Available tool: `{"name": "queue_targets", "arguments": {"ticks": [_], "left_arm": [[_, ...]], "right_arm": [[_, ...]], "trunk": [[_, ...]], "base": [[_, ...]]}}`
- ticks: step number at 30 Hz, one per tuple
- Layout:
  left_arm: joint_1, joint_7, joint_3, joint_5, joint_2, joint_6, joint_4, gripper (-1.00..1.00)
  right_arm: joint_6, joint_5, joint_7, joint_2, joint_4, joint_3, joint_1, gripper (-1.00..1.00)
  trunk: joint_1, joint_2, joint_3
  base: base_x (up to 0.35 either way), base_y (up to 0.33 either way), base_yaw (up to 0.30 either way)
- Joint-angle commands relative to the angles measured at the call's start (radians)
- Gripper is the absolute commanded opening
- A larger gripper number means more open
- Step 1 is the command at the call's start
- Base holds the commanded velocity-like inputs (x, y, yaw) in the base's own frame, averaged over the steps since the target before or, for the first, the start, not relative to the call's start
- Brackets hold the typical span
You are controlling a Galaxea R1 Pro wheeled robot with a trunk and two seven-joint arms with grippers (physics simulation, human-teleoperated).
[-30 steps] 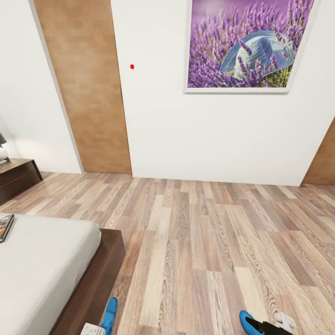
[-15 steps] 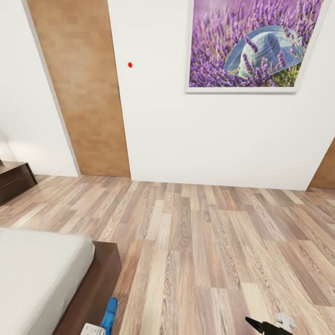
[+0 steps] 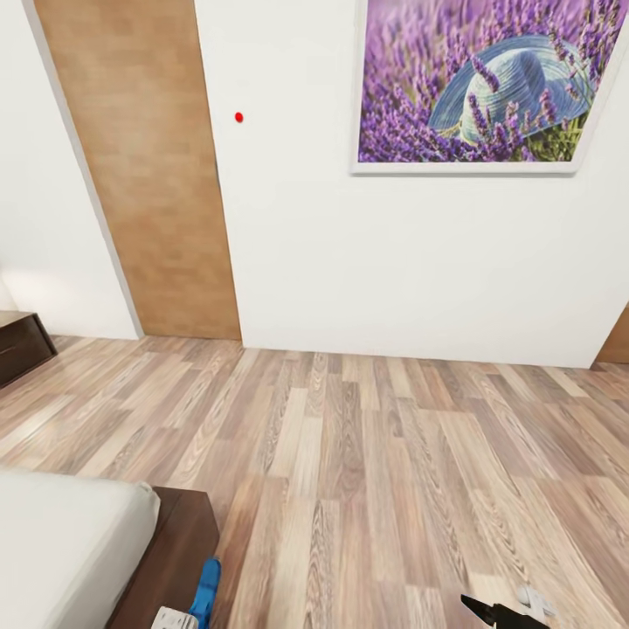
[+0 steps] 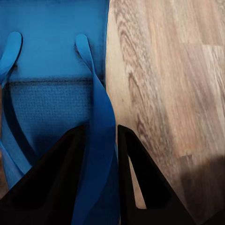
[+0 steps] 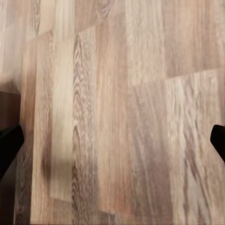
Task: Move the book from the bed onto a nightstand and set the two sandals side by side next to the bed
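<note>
One bright blue sandal (image 3: pixel 207 590) hangs at the bottom of the head view beside the bed frame (image 3: pixel 179 546). My left gripper (image 4: pixel 101 135) is shut on it, and in the left wrist view its strap runs between the two black fingers over the blue sole (image 4: pixel 51 47). Low in the head view's right corner is my right gripper (image 3: pixel 491 613). In the right wrist view its fingertips (image 5: pixel 9 143) stand far apart at the picture's edges, open over bare planks. The grey mattress (image 3: pixel 61 542) fills the lower left corner. A nightstand (image 3: pixel 17 345) peeks in at the left edge. The book and the other sandal are out of view.
Wood-plank floor (image 3: pixel 376 472) stretches ahead to a white wall (image 3: pixel 393 262). The wall carries a lavender painting (image 3: pixel 476 83) and a small red dot (image 3: pixel 238 116). A tall wooden door panel (image 3: pixel 140 175) stands at the left.
The camera has moved: the whole picture has shifted, and the bed and the nightstand have slid down, and the book and the second sandal are out of the frame. My left gripper keeps its hold; my right gripper has let go of the second sandal and is open and empty.
</note>
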Motion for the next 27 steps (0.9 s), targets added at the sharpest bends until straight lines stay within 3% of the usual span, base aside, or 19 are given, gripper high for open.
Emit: {"name": "queue_targets", "arguments": {"ticks": [1, 27], "left_arm": [[-0.001, -0.004, 0.008, -0.01, -0.001, -0.006, 0.0, -1.0], [-0.001, -0.004, 0.006, -0.01, -0.001, -0.005, 0.0, -1.0]], "right_arm": [[0.01, -0.004, 0.004, 0.0, 0.0, -0.005, 0.0, 1.0], [0.01, -0.004, 0.003, 0.003, 0.0, -0.005, 0.0, 1.0]], "trunk": [[0.0, 0.0, -0.001], [0.0, 0.0, -0.001]], "base": [[0.33, 0.0, 0.0], [0.33, 0.0, 0.0]]}}
